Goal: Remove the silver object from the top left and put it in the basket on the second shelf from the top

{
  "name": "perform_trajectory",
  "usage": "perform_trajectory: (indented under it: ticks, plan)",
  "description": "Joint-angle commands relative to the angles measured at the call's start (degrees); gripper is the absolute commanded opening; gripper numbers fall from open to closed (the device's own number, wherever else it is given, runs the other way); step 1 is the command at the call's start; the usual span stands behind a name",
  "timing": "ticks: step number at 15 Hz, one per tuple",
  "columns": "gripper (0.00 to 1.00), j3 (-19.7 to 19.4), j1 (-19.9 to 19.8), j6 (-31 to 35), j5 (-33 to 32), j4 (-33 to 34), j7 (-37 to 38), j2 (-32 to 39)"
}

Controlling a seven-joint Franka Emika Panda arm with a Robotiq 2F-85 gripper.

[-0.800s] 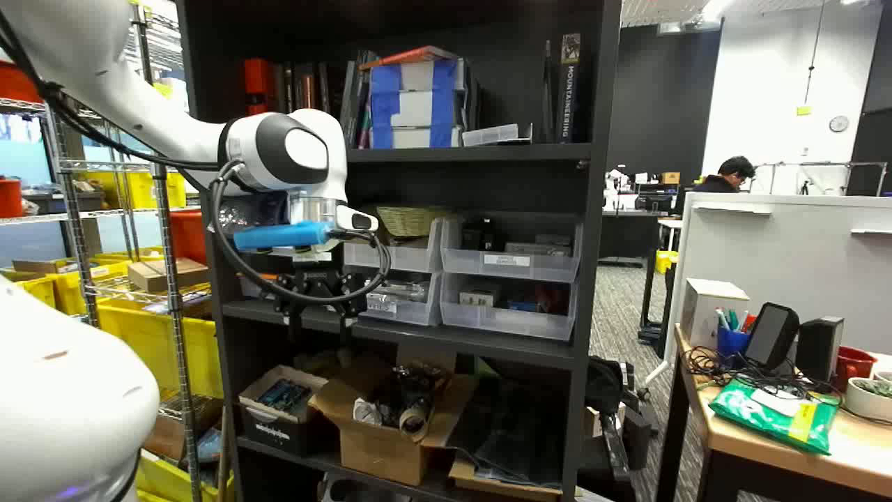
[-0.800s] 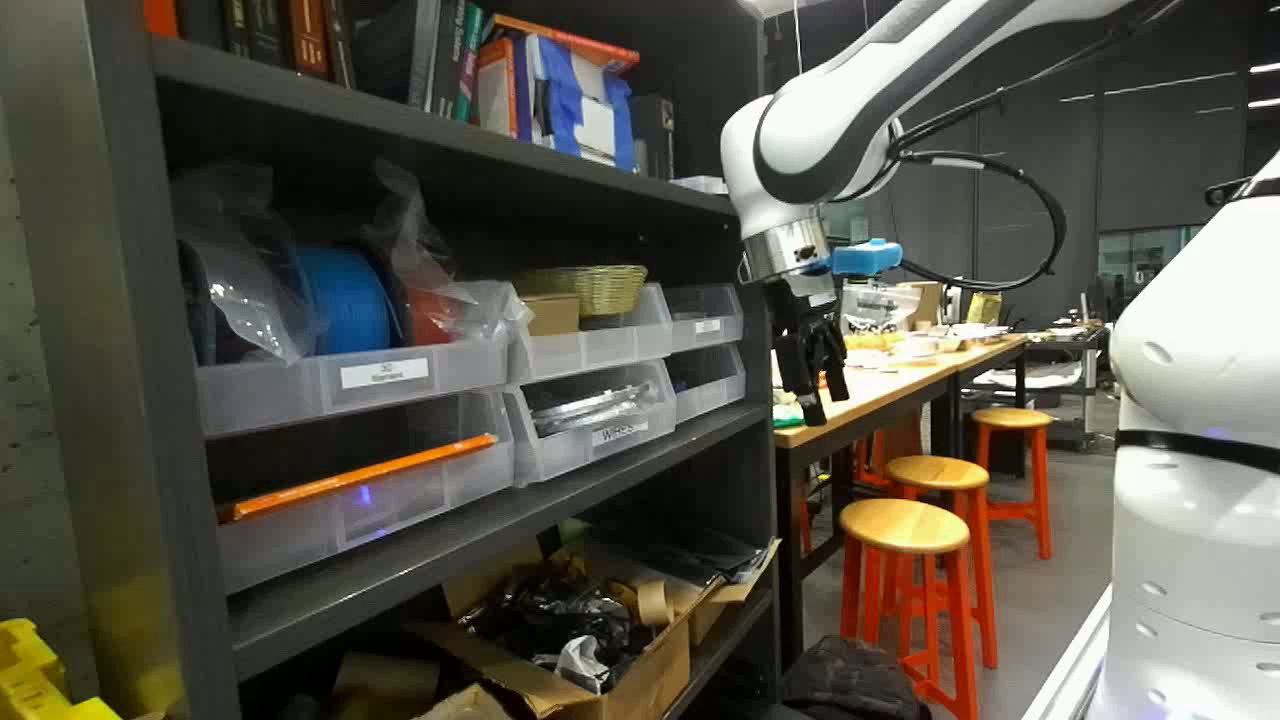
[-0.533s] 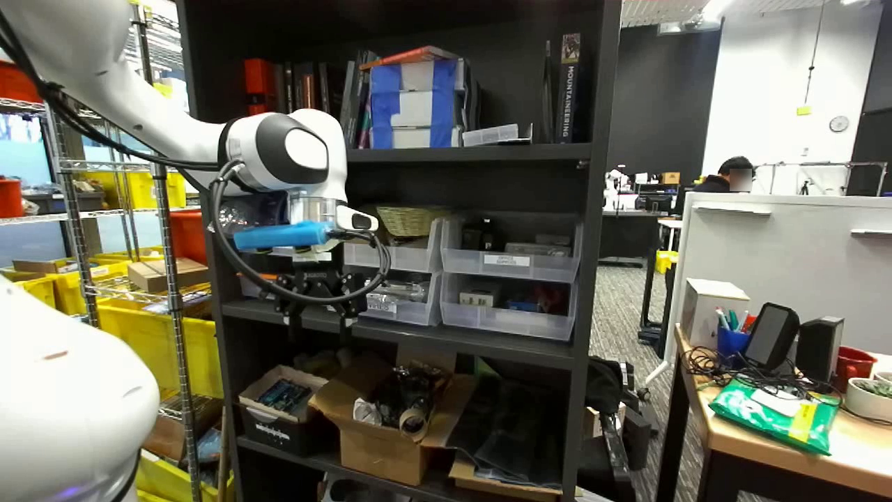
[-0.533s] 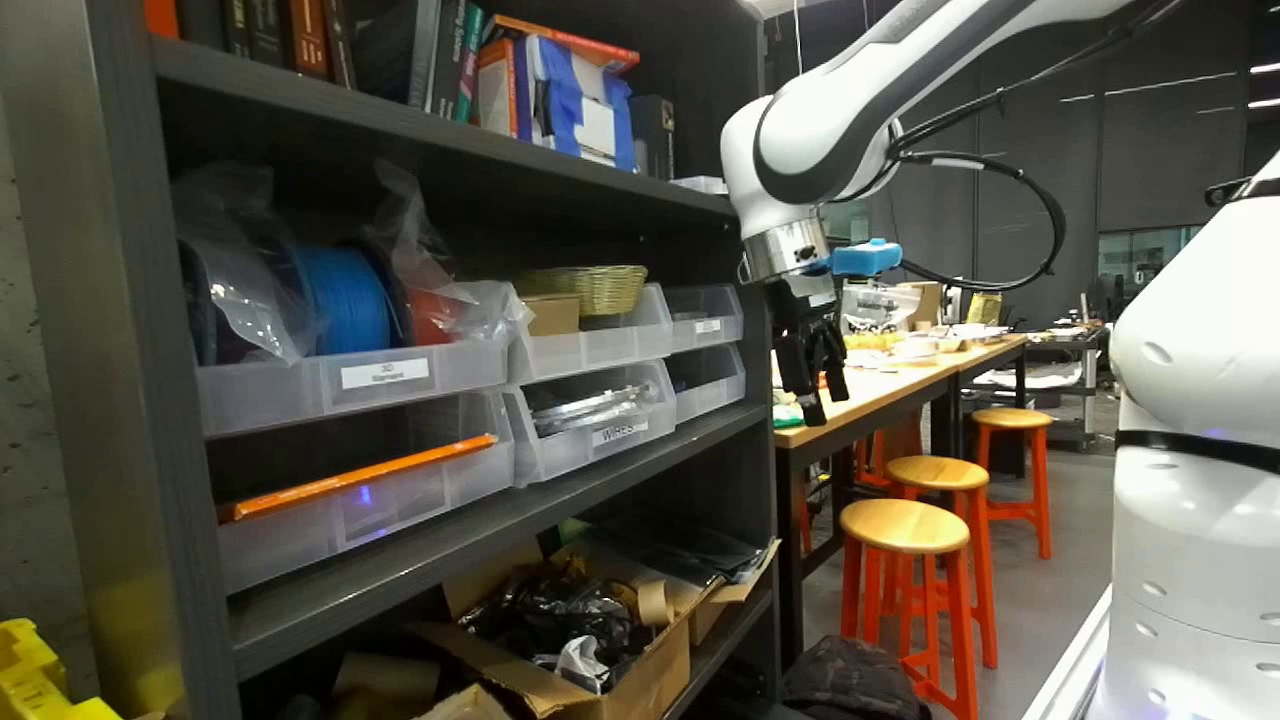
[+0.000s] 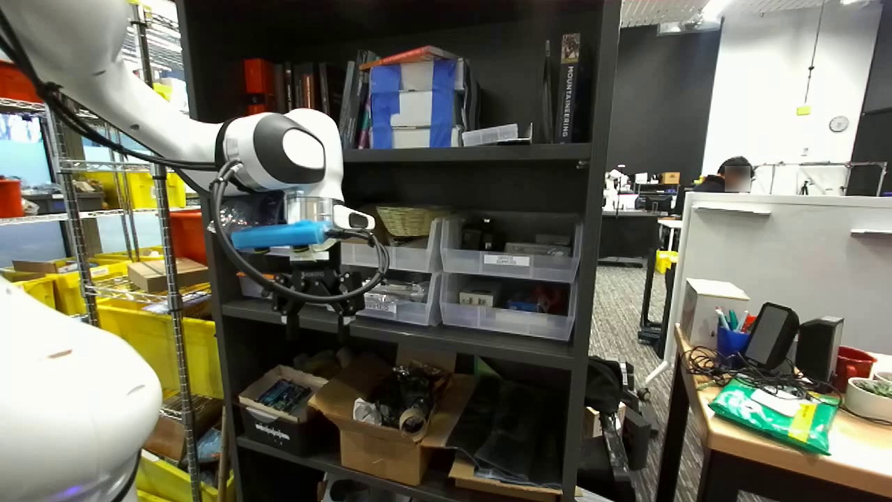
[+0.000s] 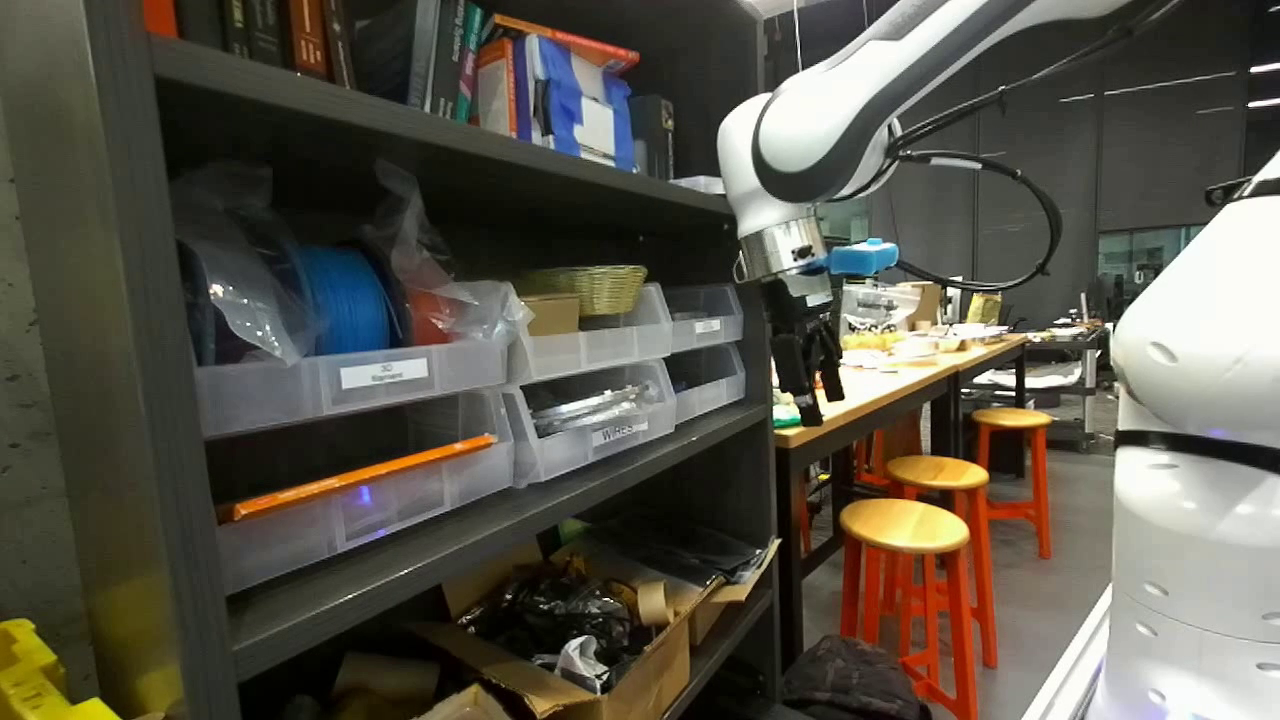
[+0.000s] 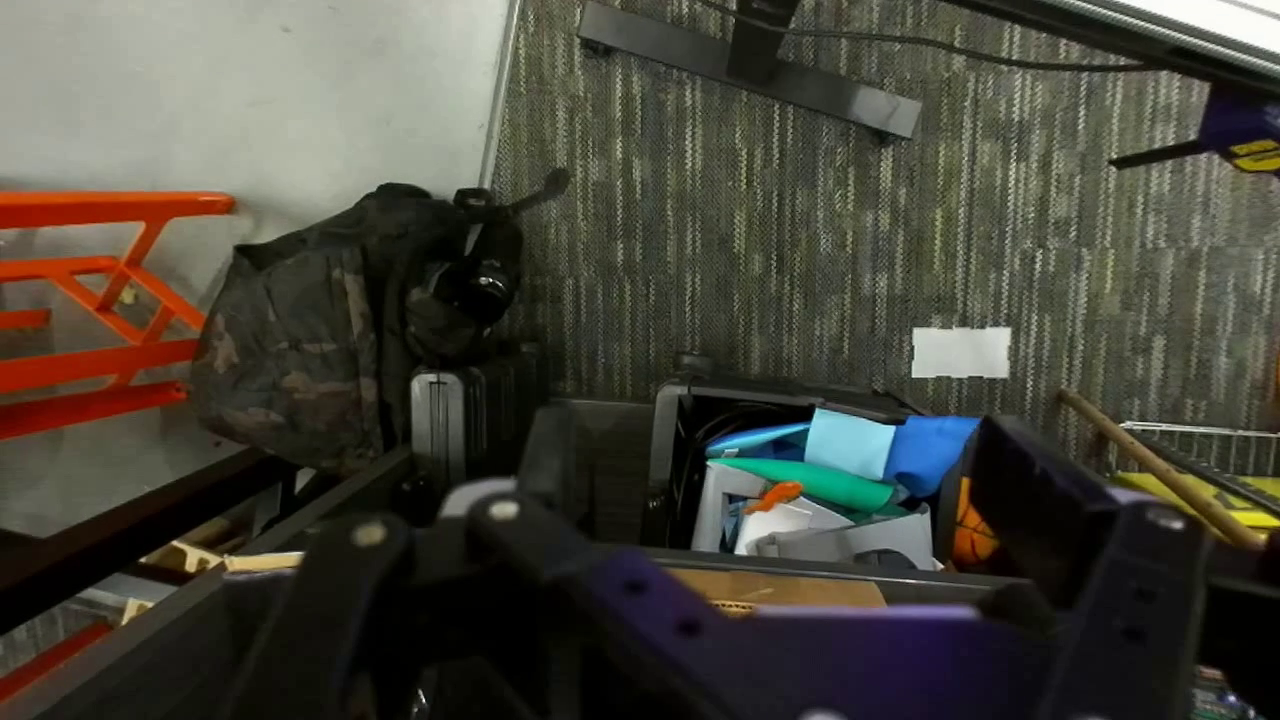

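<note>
A pale wicker basket [image 5: 408, 221] sits on the upper clear bins, between black shelf boards; it also shows here [image 6: 612, 288]. The shelf board above it [image 5: 481, 153] carries books. The unit's top is out of view. I cannot tell for sure which thing is the silver object; shiny plastic bags [image 6: 245, 300] cover spools in the upper left bin, and silvery items [image 6: 590, 408] lie in the wires bin. My gripper [image 5: 317, 329] is open and empty, pointing down in front of the bins, lower left of the basket. Its fingers stand apart in the wrist view [image 7: 790, 480].
Clear bins [image 5: 511, 262] line the middle level. Open cardboard boxes [image 5: 383, 446] stand on the level below. A wire rack [image 5: 164, 230] with yellow bins is at the left. A table [image 6: 890, 390] and orange stools [image 6: 903, 527] stand beyond the unit.
The arm and gripper have shifted slightly left in both exterior views. The gripper stays open. The shelf's contents have not moved.
</note>
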Motion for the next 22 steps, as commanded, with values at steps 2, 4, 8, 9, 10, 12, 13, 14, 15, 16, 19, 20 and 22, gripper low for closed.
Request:
perform_trajectory:
  ticks: [2,4,8,9,10,12,13,14,15,16,19,20,22]
  plan:
    - [1.0,1.3,2.4,1.1,-0.8,-0.5,-0.3,-2.9]
    - [1.0,1.7,3.5,1.3,-0.8,-0.4,-0.8,-3.9]
    - [1.0,2.0,5.0,1.7,-0.6,-0.1,-1.4,-6.3]
    - [1.0,1.9,5.2,1.7,-0.6,0.0,-1.6,-7.0]
    - [1.0,1.8,5.3,1.8,-0.5,0.1,-1.8,-7.7]
    - [1.0,1.7,5.5,1.7,-0.5,0.3,-2.1,-9.0]
    - [1.0,1.6,5.6,1.8,-0.5,0.2,-2.4,-9.8]
    - [1.0,1.6,5.8,1.9,-0.5,0.2,-2.8,-10.5]
    - [1.0,1.7,6.0,1.8,-0.4,0.2,-3.0,-11.2]
    - [1.0,1.5,6.3,1.8,-0.1,0.1,-3.5,-11.8]
    - [1.0,1.9,6.0,1.6,-0.1,0.7,-2.7,-10.5]
    - [1.0,1.9,6.2,1.6,-0.1,0.7,-2.8,-10.8]
    - [1.0,1.9,6.2,1.6,-0.1,0.6,-2.9,-11.1]
